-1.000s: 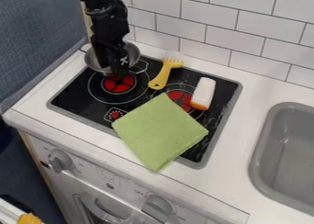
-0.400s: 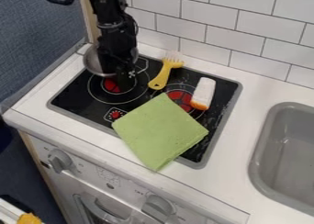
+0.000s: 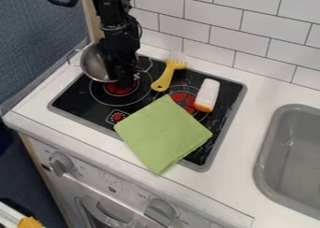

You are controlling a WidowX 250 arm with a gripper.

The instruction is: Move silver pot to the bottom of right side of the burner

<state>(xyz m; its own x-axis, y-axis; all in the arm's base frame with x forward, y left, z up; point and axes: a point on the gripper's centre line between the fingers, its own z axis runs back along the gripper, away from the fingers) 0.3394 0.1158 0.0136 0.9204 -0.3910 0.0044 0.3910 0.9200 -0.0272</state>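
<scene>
Gripper (image 3: 127,81) over right side of pot (image 3: 94,64); partly open, hold cannot be determined. Pot tilted, at far left of stove (image 3: 81,98). Transfer to near right outstanding; cloth (image 3: 163,134) partly covers destination.

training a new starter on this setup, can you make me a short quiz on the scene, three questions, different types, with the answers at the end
1. Fill in the blank: between the silver pot and the white-and-orange object lies a utensil with a ____ handle.
2. Multiple choice: what colour is the cloth that lies partly over the stovetop? a) red b) green c) blue
3. True or false: the silver pot is sitting in the sink.

Key: 1 yellow; 2 b; 3 false
</scene>
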